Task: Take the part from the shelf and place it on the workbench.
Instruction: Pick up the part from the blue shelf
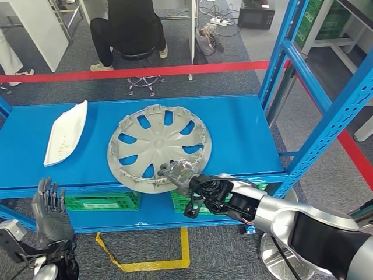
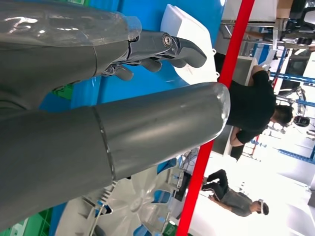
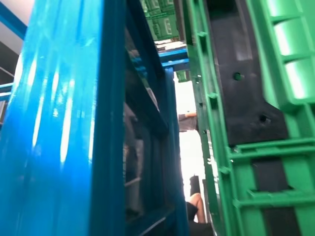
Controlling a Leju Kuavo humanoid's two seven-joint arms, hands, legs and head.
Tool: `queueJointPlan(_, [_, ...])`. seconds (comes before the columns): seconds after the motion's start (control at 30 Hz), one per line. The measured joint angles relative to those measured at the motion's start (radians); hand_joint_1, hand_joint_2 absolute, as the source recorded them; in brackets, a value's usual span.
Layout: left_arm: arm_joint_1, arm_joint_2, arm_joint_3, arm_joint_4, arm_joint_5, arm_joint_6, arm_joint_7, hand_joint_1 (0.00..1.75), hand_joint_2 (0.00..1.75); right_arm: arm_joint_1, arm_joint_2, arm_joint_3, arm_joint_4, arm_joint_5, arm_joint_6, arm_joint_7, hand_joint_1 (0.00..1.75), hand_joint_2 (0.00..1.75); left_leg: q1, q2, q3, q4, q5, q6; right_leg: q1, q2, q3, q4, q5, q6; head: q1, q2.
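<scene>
1 silver hubcap point(image 1: 159, 147) lies flat on the blue shelf point(image 1: 246, 134), near rim under the right hand point(image 1: 178, 173); grasp cannot be confirmed. Left hand point(image 1: 49, 210) spread, holding nothing. Lift and workbench placement remain.

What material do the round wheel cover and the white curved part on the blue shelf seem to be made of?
Wheel cover: probably moulded plastic with a matt silver-grey finish; thin spokes, cut-out windows and small clips around the rim suggest this. White curved part: likely plastic too, a thin smooth white shell with a raised edge. Blue shelf: looks like painted metal, glossy.
</scene>
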Motion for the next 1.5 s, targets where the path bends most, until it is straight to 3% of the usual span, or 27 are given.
queueJointPlan(0.4, [0.023,0.001,0.0,0.001,-0.005,0.0,-0.005,0.0,0.0,-0.015,-0.034,-0.081,-0.178,-0.13,-0.009,0.062,1.75,1.75,0.0,0.0,-0.009,0.0,0.001,0.0,0.0,0.0,-0.008,0.0,0.001,0.0,0.0,0.0])
queueJointPlan(1.03, [0.054,0.018,0.0,-0.008,-0.004,0.049,-0.013,0.0,0.0,-0.077,-0.07,-0.175,-0.383,-0.149,-0.073,0.078,1.75,1.75,0.0,-0.001,-0.016,0.001,0.001,0.0,0.0,0.0,-0.015,0.001,0.001,0.0,0.0,0.0])
queueJointPlan(1.5, [0.061,0.023,0.002,-0.012,-0.018,0.042,-0.01,0.0,0.0,-0.076,-0.114,-0.304,-0.522,-0.04,-0.298,0.08,1.75,1.75,0.0,-0.001,-0.018,0.001,0.001,0.0,0.0,0.0,-0.017,0.001,0.001,0.0,0.0,0.0])
